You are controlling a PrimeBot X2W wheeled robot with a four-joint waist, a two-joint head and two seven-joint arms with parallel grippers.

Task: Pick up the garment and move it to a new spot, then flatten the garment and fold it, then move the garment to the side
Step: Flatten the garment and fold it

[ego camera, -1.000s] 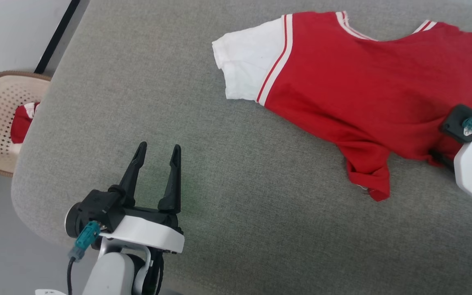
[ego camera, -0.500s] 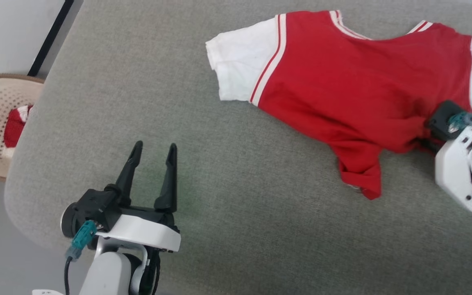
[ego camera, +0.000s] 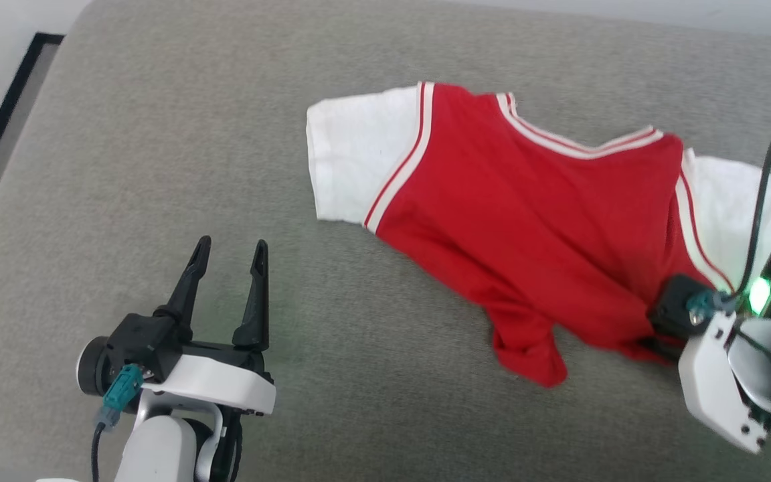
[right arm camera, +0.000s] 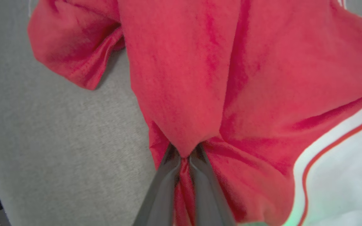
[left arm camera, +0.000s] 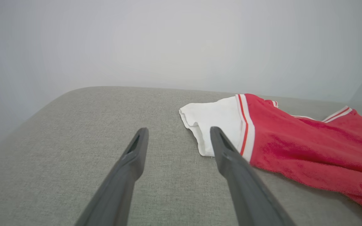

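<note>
Grey cushion (ego camera: 385, 415), open stretch left of garment (ego camera: 526, 234)

Wide left pincer (ego camera: 232, 242), tight right pincer (right arm camera: 184, 150)

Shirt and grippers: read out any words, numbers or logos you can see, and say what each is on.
None can be read.
The shirt: its visible side is red cloth, white sleeves and striped trim, with no lettering.
The open left gripper and the right gripper, shut on the shirt: no legible marks.
The gray cushion: plain.
</note>
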